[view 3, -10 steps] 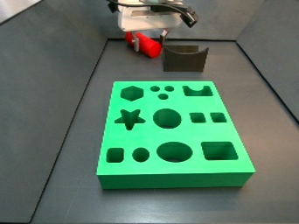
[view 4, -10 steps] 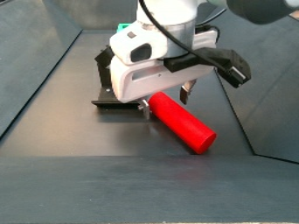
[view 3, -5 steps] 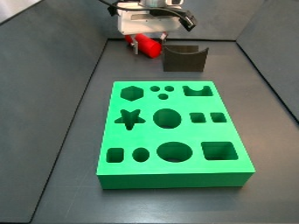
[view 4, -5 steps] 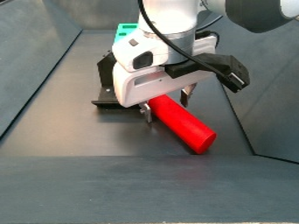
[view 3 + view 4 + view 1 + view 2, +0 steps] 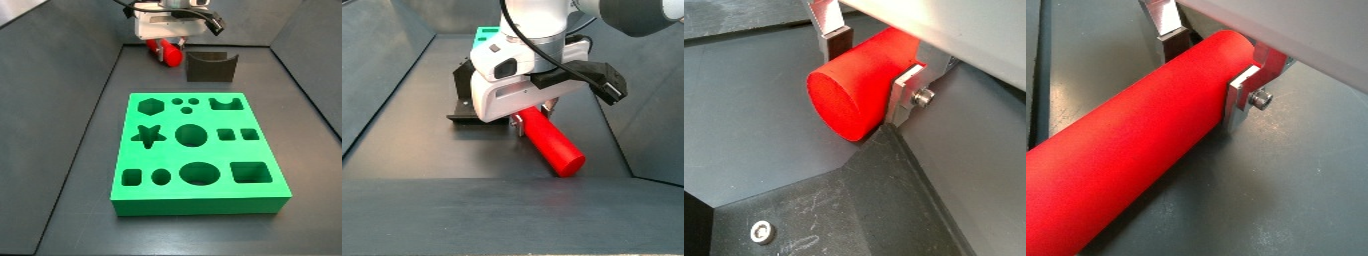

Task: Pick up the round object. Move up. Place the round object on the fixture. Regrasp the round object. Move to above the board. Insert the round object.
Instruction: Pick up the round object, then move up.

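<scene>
The round object, a bright red cylinder peg (image 5: pixel 552 142), lies on the dark floor near the back wall (image 5: pixel 167 53). My gripper (image 5: pixel 529 118) is down over one end of it. In both wrist views the silver fingers (image 5: pixel 905 95) (image 5: pixel 1243 95) stand on either side of the peg (image 5: pixel 851 90) (image 5: pixel 1133 150) and touch it, so the gripper (image 5: pixel 869 70) (image 5: pixel 1207 70) is shut on the peg. The fixture (image 5: pixel 210 67), a dark grey block with a U-shaped notch, stands just beside it (image 5: pixel 462 103). The green board (image 5: pixel 198 150) lies in the middle of the floor.
Grey side walls (image 5: pixel 80 110) slope up round the floor. The board's top has several shaped holes. A small screw (image 5: pixel 764 232) sits in the fixture near the peg's end.
The gripper has come down lower over the peg and its fingers have closed in on it. The peg's free end has swung slightly.
</scene>
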Motion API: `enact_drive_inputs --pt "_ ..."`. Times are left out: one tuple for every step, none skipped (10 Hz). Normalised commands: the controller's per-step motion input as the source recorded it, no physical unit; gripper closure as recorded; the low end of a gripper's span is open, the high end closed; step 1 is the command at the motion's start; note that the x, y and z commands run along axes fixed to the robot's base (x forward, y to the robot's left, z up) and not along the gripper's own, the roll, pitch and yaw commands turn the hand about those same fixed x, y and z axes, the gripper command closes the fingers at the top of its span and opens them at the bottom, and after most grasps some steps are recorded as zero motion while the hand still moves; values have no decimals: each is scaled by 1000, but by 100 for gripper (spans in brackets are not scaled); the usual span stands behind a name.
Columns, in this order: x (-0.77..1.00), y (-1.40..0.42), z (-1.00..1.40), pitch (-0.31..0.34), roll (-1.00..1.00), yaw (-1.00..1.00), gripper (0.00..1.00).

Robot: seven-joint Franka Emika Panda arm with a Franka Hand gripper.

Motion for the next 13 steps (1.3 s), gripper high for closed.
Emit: enact_drive_inputs --pt "0 0 0 0 0 0 100" --pt "0 0 0 0 0 0 100" --pt "0 0 0 0 0 0 100" --pt "0 0 0 0 0 0 100" --pt "0 0 0 0 0 0 100" --pt "0 0 0 0 0 0 100" --pt "0 0 0 0 0 0 100" --pt "0 0 833 0 0 0 100" --pt "-42 44 775 24 -1 -29 100" --pt "-45 35 678 35 10 -35 100" --pt "-27 15 506 45 31 -35 100" --pt "-22 10 361 59 48 -32 100" --pt "-18 6 215 68 65 -27 100"
